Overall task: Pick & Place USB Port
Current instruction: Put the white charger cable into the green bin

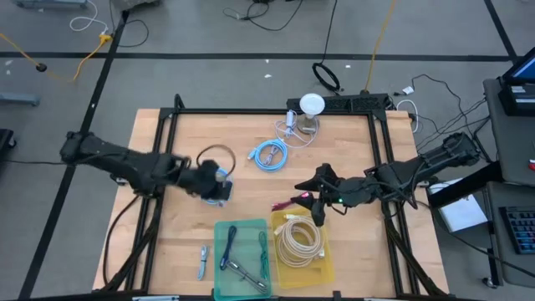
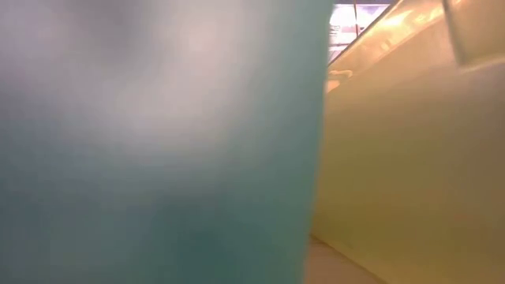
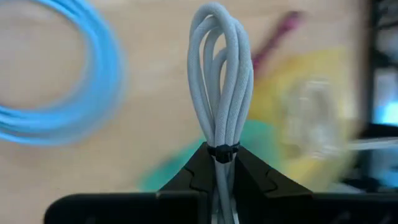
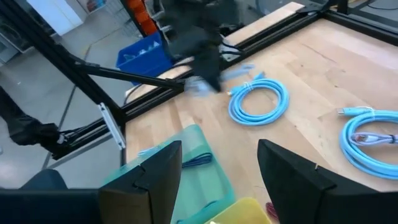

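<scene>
Left gripper (image 3: pixel 221 180) clamped tight on a bundled grey cable (image 3: pixel 221 81), lifted over the wooden table (image 1: pixel 167 242) beside the green bin (image 1: pixel 241 230). Right gripper (image 4: pixel 221 168) parted, holding nothing, near the yellow bin (image 1: pixel 326 259).

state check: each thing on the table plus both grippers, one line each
left gripper: shut on the grey cable bundle
grey cable bundle: folded, tied with a black band, held upright between the fingers
right gripper: open, empty, near the yellow bin
light blue cable: coiled, lying flat on the table
green bin: holds dark cables
yellow bin: holds a coiled cream cable
</scene>
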Controlling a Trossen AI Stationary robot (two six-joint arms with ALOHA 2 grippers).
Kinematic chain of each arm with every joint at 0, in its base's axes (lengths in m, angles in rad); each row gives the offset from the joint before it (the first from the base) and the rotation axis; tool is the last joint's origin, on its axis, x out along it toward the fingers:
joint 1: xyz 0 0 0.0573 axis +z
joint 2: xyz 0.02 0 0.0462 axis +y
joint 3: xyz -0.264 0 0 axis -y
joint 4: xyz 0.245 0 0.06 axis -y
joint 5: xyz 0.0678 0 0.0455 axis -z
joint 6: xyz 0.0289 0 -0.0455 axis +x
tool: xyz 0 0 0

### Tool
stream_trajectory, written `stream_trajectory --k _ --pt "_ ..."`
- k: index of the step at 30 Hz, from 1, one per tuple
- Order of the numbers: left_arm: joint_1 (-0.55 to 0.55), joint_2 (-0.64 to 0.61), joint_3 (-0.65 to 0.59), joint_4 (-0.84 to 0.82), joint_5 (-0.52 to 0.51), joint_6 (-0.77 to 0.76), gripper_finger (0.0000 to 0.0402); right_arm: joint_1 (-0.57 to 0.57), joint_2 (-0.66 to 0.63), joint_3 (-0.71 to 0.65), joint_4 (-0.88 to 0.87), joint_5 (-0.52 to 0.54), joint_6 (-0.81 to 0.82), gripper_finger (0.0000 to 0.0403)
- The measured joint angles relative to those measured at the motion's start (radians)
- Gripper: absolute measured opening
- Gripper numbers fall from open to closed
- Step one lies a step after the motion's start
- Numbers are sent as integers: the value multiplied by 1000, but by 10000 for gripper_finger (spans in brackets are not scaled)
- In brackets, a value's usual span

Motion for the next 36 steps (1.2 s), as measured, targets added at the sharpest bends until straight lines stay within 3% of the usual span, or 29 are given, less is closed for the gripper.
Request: stream_trajectory --k 6,11,16,24,30,36 --pt "-328 77 5 167 -306 -387 31 -35 0 0 -17 -38 -14 203" --pt "-435 259 41 306 -418 -583 31 -55 0 0 -26 -140 -55 203" --pt "-417 451 234 202 -361 -613 31 -55 0 0 -50 -188 -79 203" --pt "-365 670 560 -153 -140 -593 31 -33 0 0 -57 -194 -98 203" --pt "-384 785 607 -108 -60 -653 31 -17 0 0 -59 -219 -111 203" --pt "-388 829 607 -200 -56 -706 31 5 0 0 -60 -219 -131 203"
